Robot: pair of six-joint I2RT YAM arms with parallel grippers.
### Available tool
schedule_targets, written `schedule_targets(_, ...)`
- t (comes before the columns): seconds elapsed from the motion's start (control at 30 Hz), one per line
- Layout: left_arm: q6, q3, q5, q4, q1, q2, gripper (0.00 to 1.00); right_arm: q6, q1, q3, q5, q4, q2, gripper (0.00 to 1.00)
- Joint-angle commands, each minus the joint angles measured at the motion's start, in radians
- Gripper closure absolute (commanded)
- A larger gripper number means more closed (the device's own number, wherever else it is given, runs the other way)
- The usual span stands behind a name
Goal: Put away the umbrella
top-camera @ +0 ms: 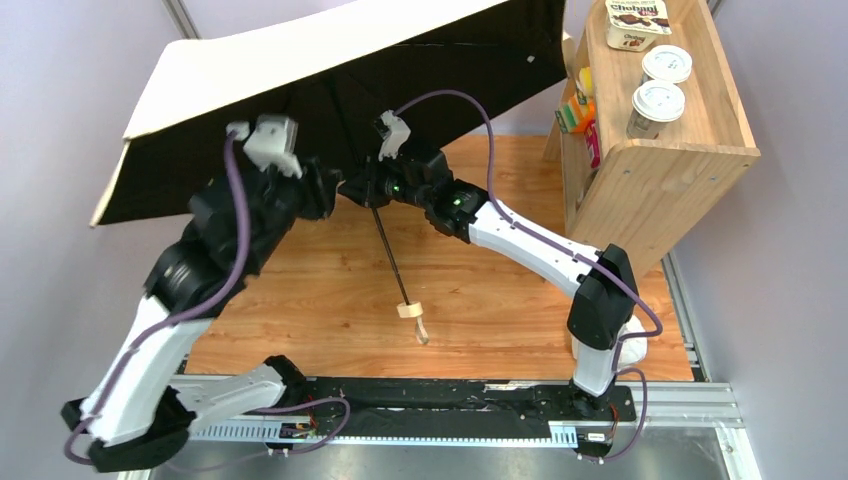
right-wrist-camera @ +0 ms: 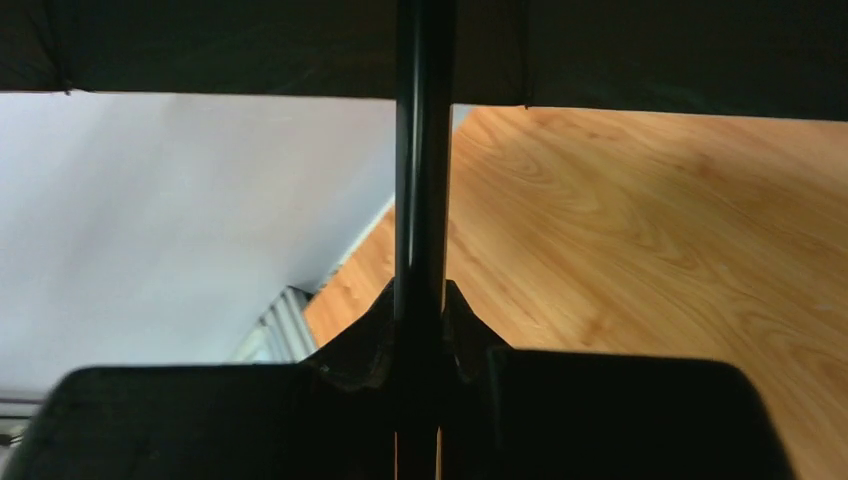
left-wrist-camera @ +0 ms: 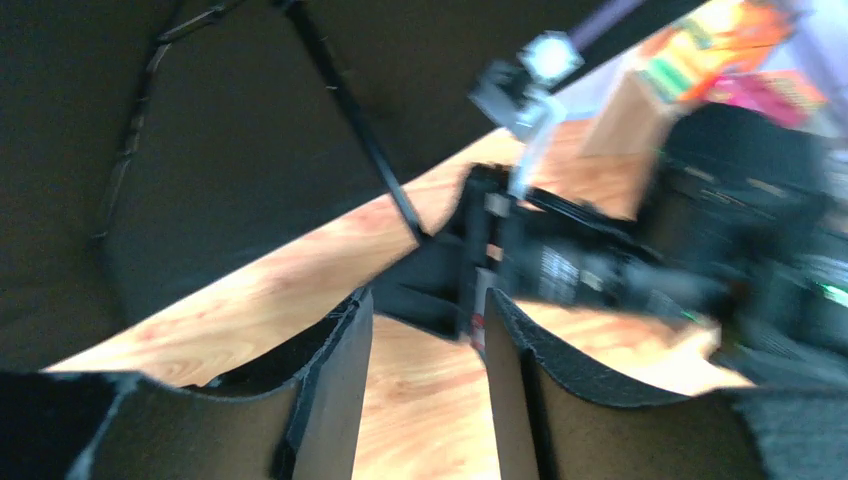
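1 umbrella point(top-camera: 300, 60): R claw point(right-wrist-camera: 420, 330) clamps shaft point(right-wrist-camera: 420, 200), L claw point(left-wrist-camera: 428, 312) spread.

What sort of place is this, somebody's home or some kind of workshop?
Likely a robot test booth: two arms bolted to a rail beside a wooden table, plain partition walls close around, a shelf of cups as props.

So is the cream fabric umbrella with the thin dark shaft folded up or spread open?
Spread open: the umbrella stretches wide, ribs extended, right gripper shut on its shaft.
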Motion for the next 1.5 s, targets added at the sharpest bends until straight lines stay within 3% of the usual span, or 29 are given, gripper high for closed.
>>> schedule_targets(0.0,-0.103,0.02,0.398,0.012,0.354,0.138,0.5,-0.137,0.005,0.025,0.1,0.005,-0.114,1.0)
schedule_targets(0.03,-0.149,0.004,0.437,0.064,0.428,0.152,0.5,-0.146,0.004,0.028,0.113,-0.015,-0.117,1.0)
schedule_targets(0.13,-0.258,-0.082,0.578,0.204,0.516,0.153,0.49,-0.145,0.006,0.043,0.126,-0.055,-0.112,1.0)
schedule_targets(0.27,-0.477,-0.199,0.602,0.368,0.599,0.147,0.42,-0.108,0.005,0.051,0.157,-0.089,-0.117,1.0)
schedule_targets(0.4,-0.786,-0.328,0.788,0.76,0.703,0.198,0.39,-0.096,0.006,0.035,0.14,-0.099,-0.135,1.0)
schedule_targets(0.57,-0.905,-0.38,0.914,1.049,0.746,0.29,0.34,-0.113,0.003,0.046,0.229,-0.164,-0.172,1.0)
schedule_targets(0.7,-0.861,-0.262,0.991,0.953,0.76,0.354,0.35,-0.182,0.001,0.069,0.206,-0.239,-0.177,1.0)
schedule_targets(0.83,-0.793,-0.257,0.89,0.915,0.762,0.331,0.31,-0.211,0.003,0.031,0.252,-0.247,-0.195,1.0)
schedule_targets(1.0,-0.799,-0.208,0.922,0.948,0.763,0.38,0.32,-0.232,0.008,0.072,0.28,-0.277,-0.165,1.0)
schedule_targets(1.23,-0.749,-0.155,0.86,0.947,0.762,0.416,0.34,-0.346,0.017,0.077,0.318,-0.314,-0.168,1.0)
schedule_targets(1.4,-0.715,-0.121,0.873,0.902,0.762,0.446,0.33,-0.468,0.027,0.055,0.239,-0.308,-0.183,1.0)
schedule_targets(1.47,-0.742,-0.159,0.882,0.963,0.762,0.446,0.3,-0.502,0.031,0.078,0.202,-0.351,-0.169,1.0)
